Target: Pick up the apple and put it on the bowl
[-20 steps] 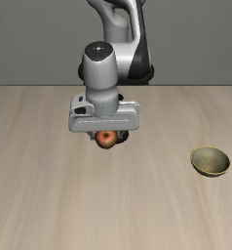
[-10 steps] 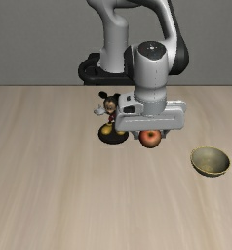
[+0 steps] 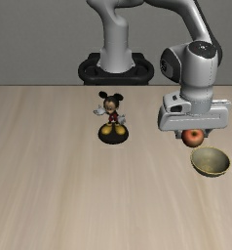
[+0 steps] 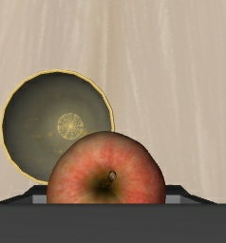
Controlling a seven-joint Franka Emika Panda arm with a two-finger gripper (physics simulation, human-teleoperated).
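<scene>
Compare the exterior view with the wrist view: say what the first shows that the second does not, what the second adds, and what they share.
Exterior view: the arm, its base, the gripper holding the apple above the table, a Mickey figure standing on it, and the grey wall. Wrist view: the apple's stem pit and the round pattern inside the bowl. Shared: the apple close to the empty bowl, and the wooden table.
</scene>
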